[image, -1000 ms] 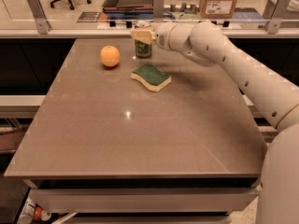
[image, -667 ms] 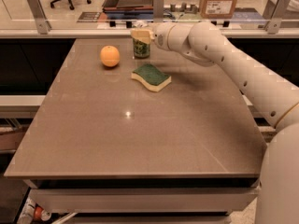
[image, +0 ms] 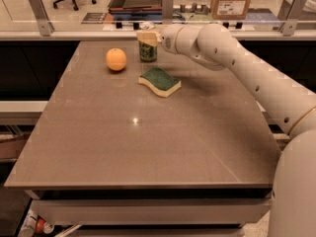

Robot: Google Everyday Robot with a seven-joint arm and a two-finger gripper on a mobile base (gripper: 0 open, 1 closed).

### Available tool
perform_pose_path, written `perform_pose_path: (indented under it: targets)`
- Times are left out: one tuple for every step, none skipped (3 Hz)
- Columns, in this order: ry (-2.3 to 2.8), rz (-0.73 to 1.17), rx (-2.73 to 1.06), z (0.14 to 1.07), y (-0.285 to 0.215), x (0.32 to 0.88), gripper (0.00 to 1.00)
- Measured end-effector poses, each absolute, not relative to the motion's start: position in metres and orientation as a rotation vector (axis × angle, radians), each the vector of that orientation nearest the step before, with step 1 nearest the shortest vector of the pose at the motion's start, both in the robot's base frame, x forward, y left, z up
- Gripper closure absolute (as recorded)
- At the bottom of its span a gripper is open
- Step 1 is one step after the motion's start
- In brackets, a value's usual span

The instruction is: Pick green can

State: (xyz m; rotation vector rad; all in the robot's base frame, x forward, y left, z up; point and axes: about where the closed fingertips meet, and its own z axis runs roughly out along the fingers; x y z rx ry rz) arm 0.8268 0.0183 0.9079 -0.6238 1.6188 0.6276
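Note:
The green can [image: 147,52] stands upright near the table's far edge, right of the orange [image: 116,59]. My gripper [image: 147,37] reaches in from the right on the white arm [image: 232,53]. It sits at the can's upper part and covers its top. The can's lower green body shows below the gripper. The can's base appears to rest on the table.
A yellow sponge with a wavy green top [image: 159,81] lies just in front of the can. The brown table [image: 148,142] stretches toward me. A glass barrier with metal posts [image: 39,14] runs behind the far edge.
Almost nothing has moved. The gripper stays at the top of the can and the can has shifted slightly to the left.

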Motion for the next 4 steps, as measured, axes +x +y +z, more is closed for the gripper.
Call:
perform_pose_path:
  targets:
    - [1.619,0.628,-0.624,0.908,0.018,0.827,1.0]
    - [1.609,0.609,-0.641,0.922,0.02,0.826,1.0]
    - [1.599,0.575,-0.665,0.944,0.018,0.826,1.0]
    - [1.591,0.545,-0.687,0.97,0.015,0.83,1.0]
